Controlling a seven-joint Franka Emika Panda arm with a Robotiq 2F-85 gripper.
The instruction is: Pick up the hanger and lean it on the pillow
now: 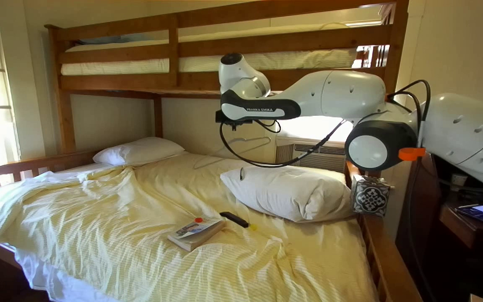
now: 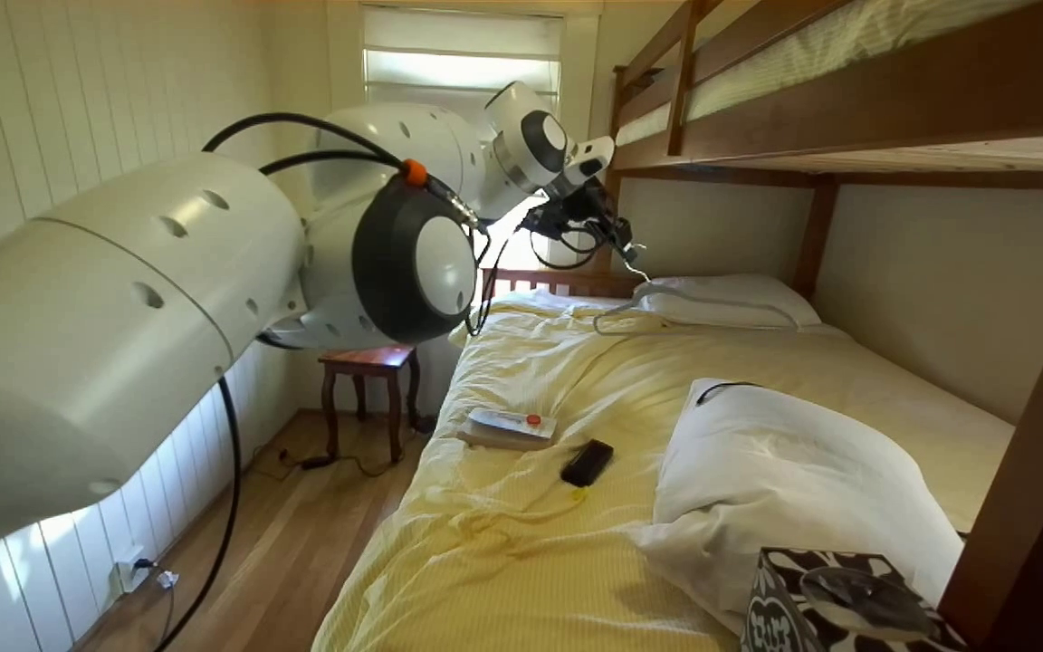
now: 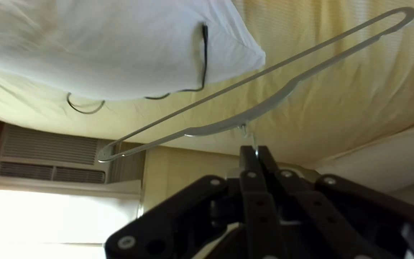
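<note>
The hanger is a thin grey open triangle with a metal hook. It hangs in the air above the bed in both exterior views (image 1: 250, 140) (image 2: 650, 288) and crosses the wrist view (image 3: 271, 101). My gripper (image 3: 257, 149) is shut on the hanger's hook, with the hook pinched between the fingertips; it also shows in both exterior views (image 1: 234, 126) (image 2: 632, 252). The big puffy white pillow (image 1: 287, 193) lies on the near side of the bed, also in view (image 2: 793, 471) (image 3: 120, 46). The hanger is apart from it, and the hook's upper part is hidden between the fingers.
A thin black cord (image 3: 205, 57) lies over the pillow's corner. A smaller white pillow (image 1: 141, 151) lies at the bed's far end. A book (image 1: 195, 233) and a black bar (image 1: 234, 219) lie on the yellow sheet. A patterned box (image 1: 369, 196) stands beside the pillow. The upper bunk (image 1: 208, 82) hangs overhead.
</note>
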